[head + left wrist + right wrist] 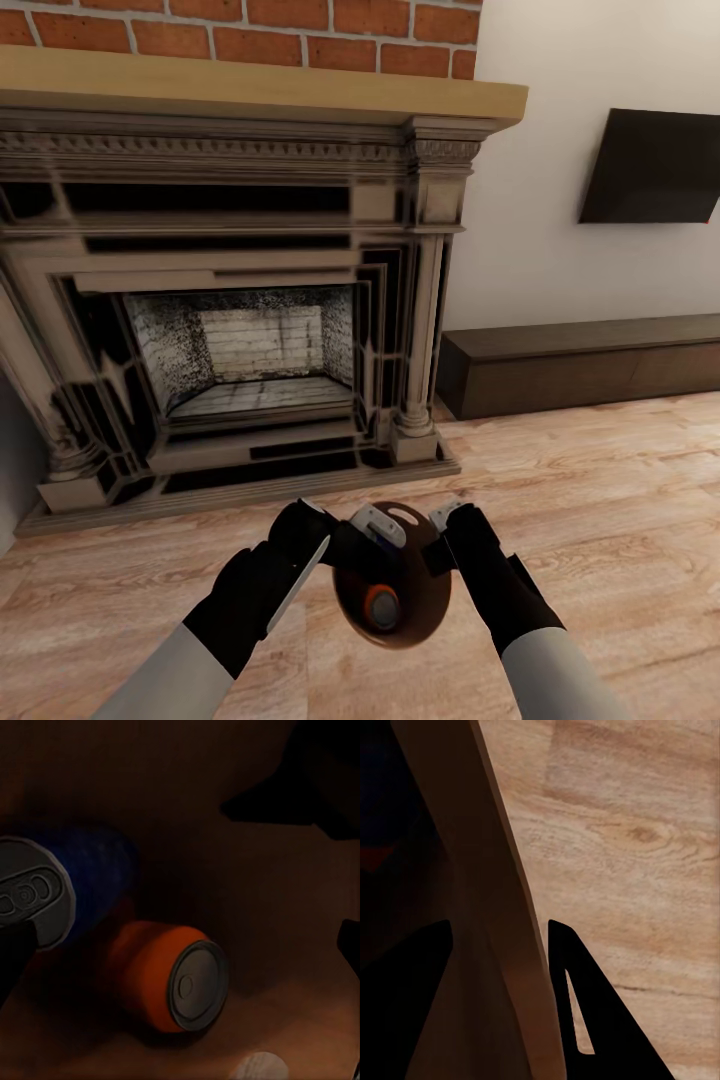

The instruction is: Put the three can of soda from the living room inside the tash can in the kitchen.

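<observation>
This is a living room in a home. A big dark carved fireplace (230, 330) stands at eleven o'clock under a red-brick chimney (250, 35). At two o'clock a black TV (652, 167) hangs over a long low cabinet (585, 365). The floor (600, 500) is wood.

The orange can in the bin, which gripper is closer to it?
Left, probably. The left gripper reaches inside the bin, above the orange can. The right gripper straddles the bin's wall at the rim.
</observation>
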Motion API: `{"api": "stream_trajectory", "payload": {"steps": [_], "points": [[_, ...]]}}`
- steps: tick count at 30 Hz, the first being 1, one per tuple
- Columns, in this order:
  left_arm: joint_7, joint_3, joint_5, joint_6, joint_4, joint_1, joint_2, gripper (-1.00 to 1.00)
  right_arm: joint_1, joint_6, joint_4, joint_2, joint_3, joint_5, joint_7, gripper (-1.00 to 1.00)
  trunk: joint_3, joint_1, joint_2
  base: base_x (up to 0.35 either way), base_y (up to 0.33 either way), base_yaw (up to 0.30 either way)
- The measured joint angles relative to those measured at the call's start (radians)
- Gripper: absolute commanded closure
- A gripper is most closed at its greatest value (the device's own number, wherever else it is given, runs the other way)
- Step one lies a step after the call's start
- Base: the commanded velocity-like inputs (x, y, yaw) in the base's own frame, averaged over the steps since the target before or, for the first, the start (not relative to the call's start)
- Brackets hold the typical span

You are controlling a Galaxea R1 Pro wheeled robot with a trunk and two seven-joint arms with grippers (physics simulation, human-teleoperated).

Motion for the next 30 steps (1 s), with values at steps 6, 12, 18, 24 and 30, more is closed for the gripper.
{"api": "stream_trajectory", "payload": {"steps": [6,12,18,24,30], "points": [[0.000,0.000,-0.004,-0.002,-0.041,0.000,0.006,-1.00,0.000,0.001,-0.039,-0.002,-0.002,-0.005,0.001,1.00,0.000,0.000,0.000,0.000,0.000,0.000],[0.001,-0.002,-0.014,-0.006,-0.116,0.031,0.013,-1.00,0.000,0.004,-0.072,-0.003,-0.003,-0.025,0.002,1.00,0.000,0.000,0.000,0.000,0.000,0.000],[-0.035,-0.002,-0.012,-0.006,-0.191,0.062,0.030,-1.00,0.000,0.002,-0.072,-0.003,-0.006,-0.014,0.001,1.00,0.000,0.000,0.000,0.000,0.000,0.000],[-0.068,0.000,-0.010,-0.006,-0.254,0.085,0.071,-1.00,0.000,0.003,-0.072,-0.004,-0.010,-0.018,0.001,1.00,0.000,0.000,0.000,0.000,0.000,0.000],[-0.088,0.002,-0.010,-0.026,-0.307,0.102,0.128,-1.00,0.000,0.004,-0.071,-0.007,-0.014,-0.021,0.003,1.00,0.000,0.000,0.000,0.000,0.000,0.000]]}}
